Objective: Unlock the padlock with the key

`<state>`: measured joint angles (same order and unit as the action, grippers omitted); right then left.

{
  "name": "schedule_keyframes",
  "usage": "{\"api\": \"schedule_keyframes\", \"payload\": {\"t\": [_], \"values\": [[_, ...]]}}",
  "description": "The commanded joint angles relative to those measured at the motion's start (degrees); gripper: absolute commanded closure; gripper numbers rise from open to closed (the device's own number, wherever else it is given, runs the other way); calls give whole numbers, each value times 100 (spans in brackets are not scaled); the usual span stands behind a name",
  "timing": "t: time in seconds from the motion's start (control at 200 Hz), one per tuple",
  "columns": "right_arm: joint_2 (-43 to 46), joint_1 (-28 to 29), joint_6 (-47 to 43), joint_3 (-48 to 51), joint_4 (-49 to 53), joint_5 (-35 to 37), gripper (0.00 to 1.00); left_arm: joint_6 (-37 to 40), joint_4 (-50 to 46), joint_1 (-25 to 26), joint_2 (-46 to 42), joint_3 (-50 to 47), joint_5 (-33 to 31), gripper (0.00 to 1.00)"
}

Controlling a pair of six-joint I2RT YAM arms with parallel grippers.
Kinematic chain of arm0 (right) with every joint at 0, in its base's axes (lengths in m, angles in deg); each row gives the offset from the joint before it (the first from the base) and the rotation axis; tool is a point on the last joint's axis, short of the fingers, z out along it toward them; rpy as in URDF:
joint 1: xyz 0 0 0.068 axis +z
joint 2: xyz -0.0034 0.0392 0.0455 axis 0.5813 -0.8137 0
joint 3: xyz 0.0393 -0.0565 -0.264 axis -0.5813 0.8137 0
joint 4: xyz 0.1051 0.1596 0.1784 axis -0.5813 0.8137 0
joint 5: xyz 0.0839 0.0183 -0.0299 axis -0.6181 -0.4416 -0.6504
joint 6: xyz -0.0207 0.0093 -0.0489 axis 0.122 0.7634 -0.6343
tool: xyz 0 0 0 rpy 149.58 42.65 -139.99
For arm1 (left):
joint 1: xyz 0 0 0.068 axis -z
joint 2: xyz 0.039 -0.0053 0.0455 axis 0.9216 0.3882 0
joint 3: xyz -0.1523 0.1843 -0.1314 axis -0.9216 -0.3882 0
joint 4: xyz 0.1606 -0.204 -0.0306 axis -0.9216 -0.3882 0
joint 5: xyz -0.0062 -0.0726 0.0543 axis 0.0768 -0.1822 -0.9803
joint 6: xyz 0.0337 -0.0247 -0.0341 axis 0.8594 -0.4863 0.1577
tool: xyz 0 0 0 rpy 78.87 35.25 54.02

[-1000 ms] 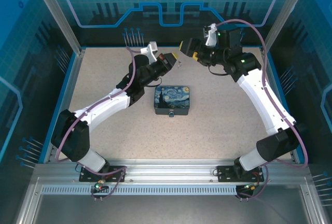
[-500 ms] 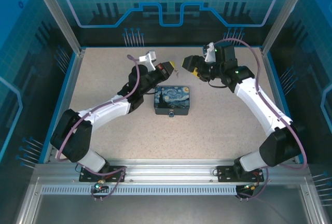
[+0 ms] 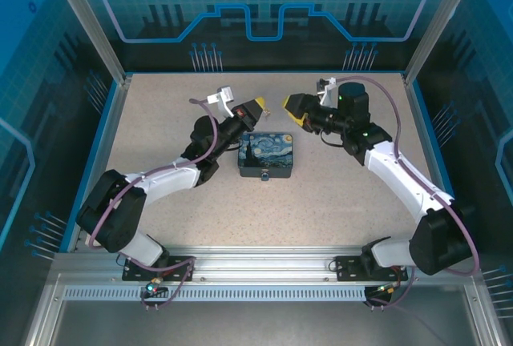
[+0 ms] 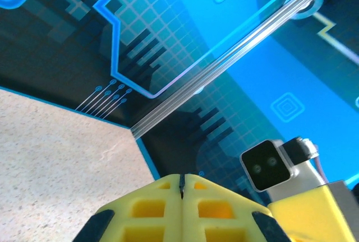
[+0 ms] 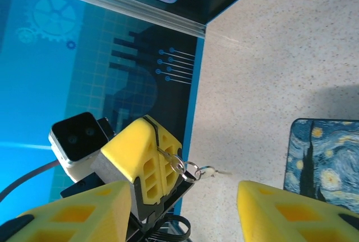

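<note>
There is a chunky box printed with blue swirls, lying on the speckled table; its corner shows in the right wrist view point(image 5: 322, 158). My left gripper point(image 3: 258, 104) hangs just behind the box's far left corner, shut on a small metal key point(image 5: 168, 158). A ring and a second key point(image 5: 206, 171) dangle from the held one. In its own view the yellow jaws point(image 4: 181, 183) are pressed together. My right gripper point(image 3: 290, 104) faces it from the right, open, with nothing between its fingers point(image 5: 291, 214). The keys hang just ahead of its gap.
A blue rim point(image 3: 112, 134) and an aluminium frame with glass walls point(image 3: 256, 10) close in the speckled table point(image 3: 345, 194). Both arms reach over its far half. The right wrist's camera block point(image 4: 269, 163) sits close beside the left fingers.
Both grippers have come down and nearer, towards the box's far edge. The right one has swung in to face the left one, and its jaws have narrowed.
</note>
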<state>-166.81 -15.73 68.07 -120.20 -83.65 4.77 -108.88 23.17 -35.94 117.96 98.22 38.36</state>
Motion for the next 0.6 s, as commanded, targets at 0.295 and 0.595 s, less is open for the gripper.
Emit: {"api": "schedule_keyframes", "payload": {"t": [0.295, 0.595], "values": [[259, -85, 119, 571, -1681, -352, 52, -1382, 453, -18, -5, -203, -39, 100], [-98, 46, 208, 733, -2238, -474, 54, -2048, 183, -11, 63, -229, -37, 100]]}}
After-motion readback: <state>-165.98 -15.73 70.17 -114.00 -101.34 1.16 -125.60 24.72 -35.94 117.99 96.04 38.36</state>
